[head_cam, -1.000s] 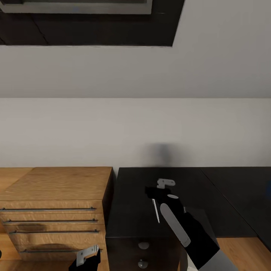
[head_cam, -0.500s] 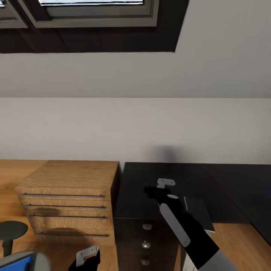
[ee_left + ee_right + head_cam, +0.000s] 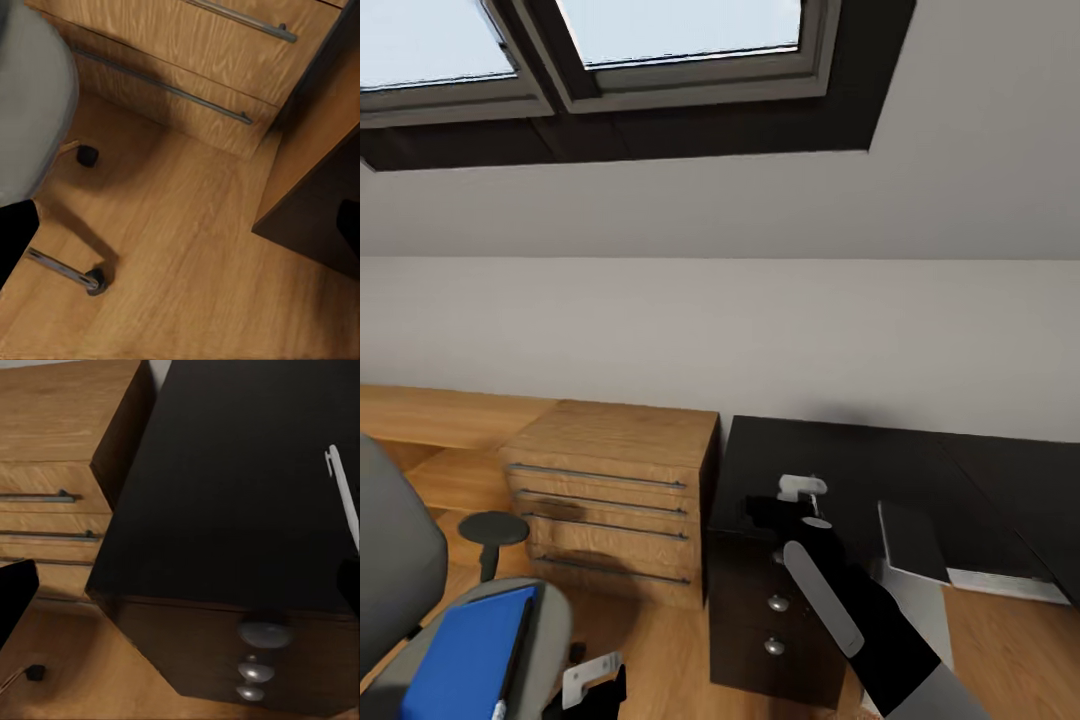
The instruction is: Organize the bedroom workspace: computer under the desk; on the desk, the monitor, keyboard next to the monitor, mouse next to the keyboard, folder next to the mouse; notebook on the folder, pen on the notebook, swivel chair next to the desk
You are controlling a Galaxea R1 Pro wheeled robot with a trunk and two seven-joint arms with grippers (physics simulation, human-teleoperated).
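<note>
The grey swivel chair (image 3: 395, 560) stands at the lower left of the head view, with the blue folder (image 3: 465, 660) flat on its seat. The glossy black desk (image 3: 860, 465) is to the right, and the grey notebook (image 3: 912, 540) lies on it. In the right wrist view the white pen (image 3: 341, 491) lies on the desk top (image 3: 240, 495). My right gripper (image 3: 800, 490) hovers over the desk's left end, open and empty (image 3: 180, 592). My left gripper (image 3: 590, 680) hangs low over the floor beside the chair, open (image 3: 180, 232). The chair's caster (image 3: 95, 279) shows below it.
A light wood cabinet (image 3: 610, 480) with several bar-handled drawers stands against the wall between chair and desk. The desk's dark drawers carry round silver knobs (image 3: 778, 603). Wooden floor (image 3: 195, 255) lies between the chair base and the cabinet. Skylight windows (image 3: 590, 40) are overhead.
The whole view has pulled back and swung left. The chair with the blue folder has come into sight, and cabinet and desk look smaller. Both arms keep the same pose in the picture.
</note>
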